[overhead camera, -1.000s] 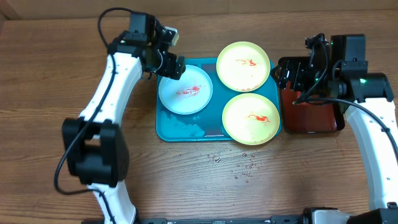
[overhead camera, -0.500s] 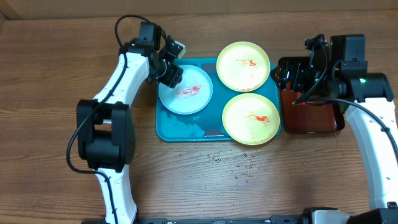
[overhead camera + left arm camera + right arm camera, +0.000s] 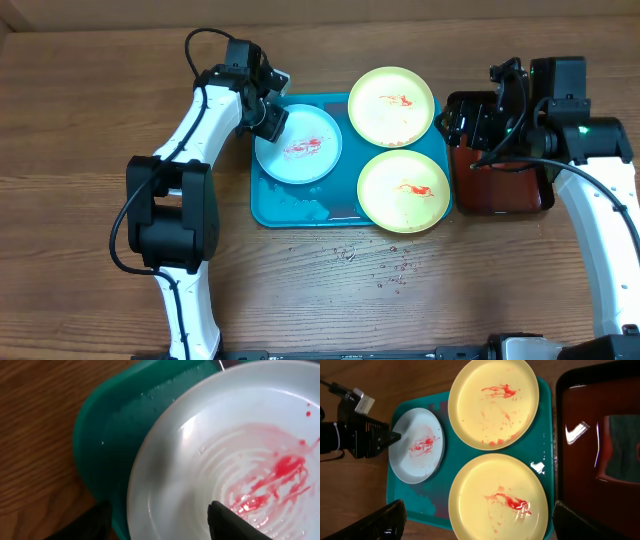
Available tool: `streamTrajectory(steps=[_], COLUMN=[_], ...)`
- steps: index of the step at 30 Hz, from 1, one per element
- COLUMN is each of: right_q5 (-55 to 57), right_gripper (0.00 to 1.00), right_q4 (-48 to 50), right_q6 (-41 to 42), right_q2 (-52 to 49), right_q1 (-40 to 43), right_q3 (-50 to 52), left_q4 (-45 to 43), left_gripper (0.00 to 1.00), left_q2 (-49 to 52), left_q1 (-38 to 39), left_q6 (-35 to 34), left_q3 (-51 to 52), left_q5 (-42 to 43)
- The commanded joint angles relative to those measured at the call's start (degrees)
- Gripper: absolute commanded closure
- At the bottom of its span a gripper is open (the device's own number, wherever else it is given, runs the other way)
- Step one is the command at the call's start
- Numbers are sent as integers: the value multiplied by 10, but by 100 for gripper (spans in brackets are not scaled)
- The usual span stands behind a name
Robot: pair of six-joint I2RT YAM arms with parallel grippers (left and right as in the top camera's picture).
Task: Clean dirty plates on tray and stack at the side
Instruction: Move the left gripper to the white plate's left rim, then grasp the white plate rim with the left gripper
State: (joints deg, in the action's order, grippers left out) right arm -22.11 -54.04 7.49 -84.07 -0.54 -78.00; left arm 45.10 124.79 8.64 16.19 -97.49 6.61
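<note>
While left gripper (image 3: pixel 156 510) straddles blue plate (image 3: pixel 240 435), right gripper (image 3: pixel 479 507) wide

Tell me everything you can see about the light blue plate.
The light blue plate is small, round, glossy, plastic-looking, with a raised rim and red sauce smeared across its middle. It lies flat at the left end of the teal tray. The open left gripper straddles its far-left rim; contact is unclear.

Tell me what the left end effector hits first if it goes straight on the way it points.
Probably the near rim of the pale blue plate. The left end effector is open and straddles that rim, one finger over the plate, one toward the teal tray. Depth is unclear.
</note>
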Motion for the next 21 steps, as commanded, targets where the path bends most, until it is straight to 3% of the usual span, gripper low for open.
streamTrajectory(steps=[1,7,15,17,21], right_q5=[-3,-3,-3,-3,-3], right_gripper=[5,5,6,6,6], right_q4=[1,1,1,1,1], right_q6=[0,0,0,0,0], right_q2=[-1,-1,-1,-1,-1], right_q1=[-4,-4,-4,-4,-4], right_q3=[-15,-15,-15,-15,-15], left_q4=[14,37,40,42,44], left_gripper=[41,47,47,52,51], left_q2=[5,5,5,5,2], left_q1=[2,2,2,2,2], left_q6=[-13,-21,-52,-69,-71], left_q3=[-9,-7,26,29,16], left_q5=[5,34,26,17,18])
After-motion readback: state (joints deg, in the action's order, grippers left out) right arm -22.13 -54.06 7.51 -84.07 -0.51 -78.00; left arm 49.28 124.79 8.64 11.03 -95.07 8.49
